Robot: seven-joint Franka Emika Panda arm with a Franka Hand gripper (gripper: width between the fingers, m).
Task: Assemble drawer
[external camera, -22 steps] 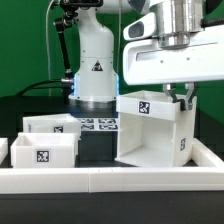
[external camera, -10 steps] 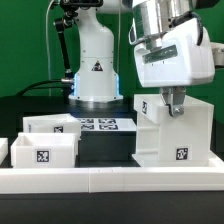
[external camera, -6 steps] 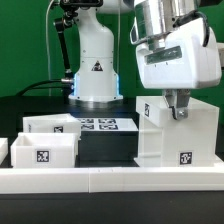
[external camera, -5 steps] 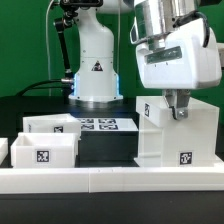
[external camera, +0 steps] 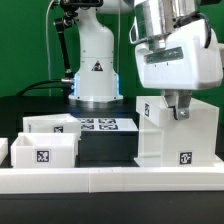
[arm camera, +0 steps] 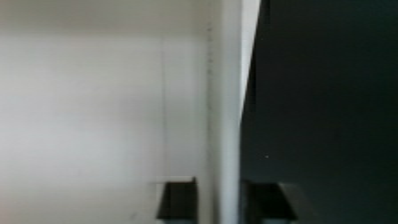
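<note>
The large white boxy housing [external camera: 172, 128] stands on the table at the exterior view's right, its tag facing front. My gripper [external camera: 177, 106] comes down on its top edge, fingers either side of one wall, shut on it. In the wrist view the dark fingertips [arm camera: 178, 200] straddle the white housing wall [arm camera: 222, 120], with the pale inside of the housing to one side and dark table to the other. Two small open-top trays sit at the exterior view's left: one in front [external camera: 42, 152], one behind [external camera: 52, 126].
A long low white rail [external camera: 110, 178] runs along the table's front edge. The marker board [external camera: 100, 124] lies flat behind the trays, before the robot's white base [external camera: 95, 70].
Since 2.2 s ago the housing has been turned from an open-side-forward tilt to standing with a closed face forward. Over the last second the housing and my gripper have moved slightly.
</note>
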